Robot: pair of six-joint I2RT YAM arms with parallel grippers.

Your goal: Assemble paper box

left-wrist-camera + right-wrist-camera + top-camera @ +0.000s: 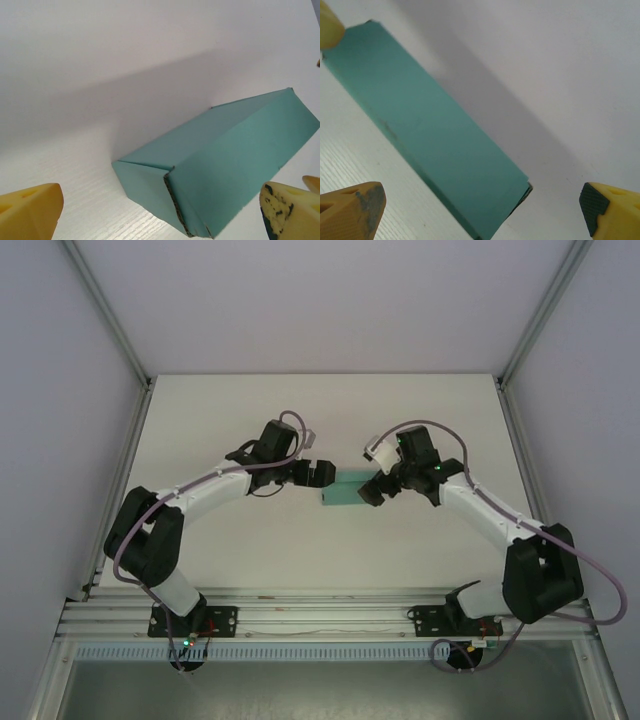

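Teal paper box (342, 495) between wide-open left gripper (320, 476) and wide-open right gripper (374, 489)

You have one teal-green paper box (341, 492) on one white worktop (330, 420). There are two robot arms: one left arm (200, 490) and one right arm (480, 505). Each carries one tool, making two: the left tool (318, 474) and the right tool (373, 489). Each tool has two yellow fingers (30, 210), four altogether. Two purple cables (420, 423), one per arm.
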